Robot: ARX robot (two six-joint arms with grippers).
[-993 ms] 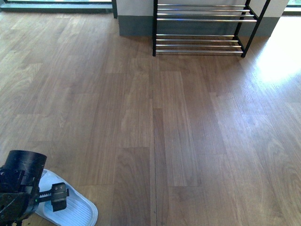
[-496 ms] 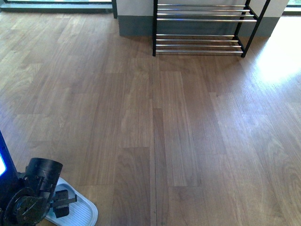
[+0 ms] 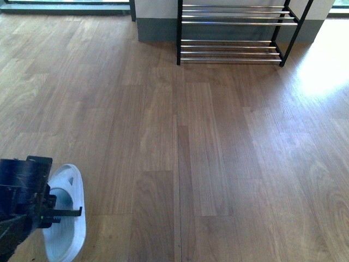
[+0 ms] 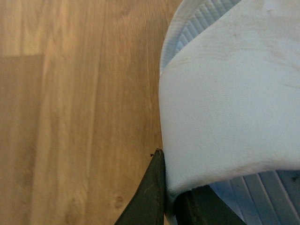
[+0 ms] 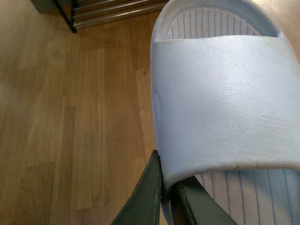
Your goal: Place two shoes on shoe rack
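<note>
Pale blue slide is down at the near left, well apart from the shoe rack at the far end of the wood floor. Left gripper has it, jaws nipping the strap's edge. Over to the right gripper: same story, jaws pinching the strap of the second slide, rack ahead of it.

Pale blue slide, rack well apart
</note>
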